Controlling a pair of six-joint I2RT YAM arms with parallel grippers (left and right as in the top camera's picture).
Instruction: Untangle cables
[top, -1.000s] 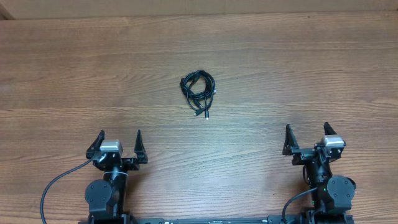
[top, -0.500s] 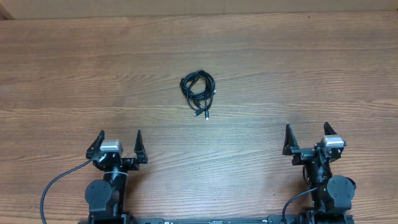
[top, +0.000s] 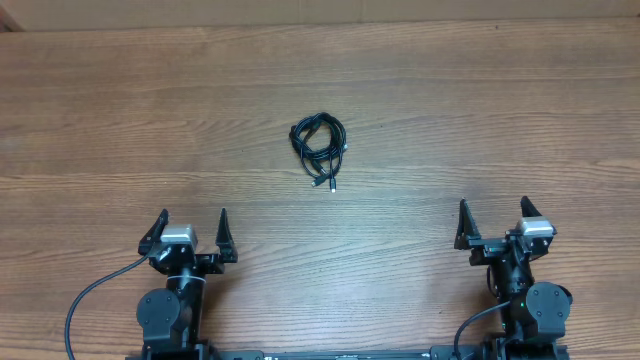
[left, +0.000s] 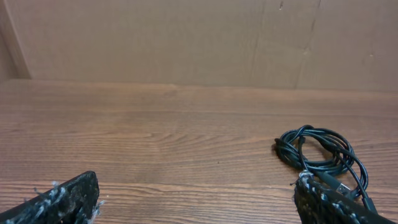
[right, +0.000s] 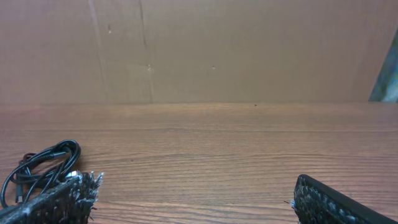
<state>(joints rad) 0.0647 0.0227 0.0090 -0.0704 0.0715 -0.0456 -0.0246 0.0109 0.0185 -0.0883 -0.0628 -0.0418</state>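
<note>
The cables lie as one small knotted black bundle on the wooden table, a little left of centre and toward the far side, with plug tips trailing toward me. In the left wrist view the cables sit ahead and to the right; in the right wrist view the cables sit ahead and to the left. My left gripper rests near the front left edge, open and empty. My right gripper rests near the front right edge, open and empty too. Both are well short of the bundle.
A brown cardboard wall stands along the far edge of the table. Each arm's own thick black cable curls by its base at the front edge.
</note>
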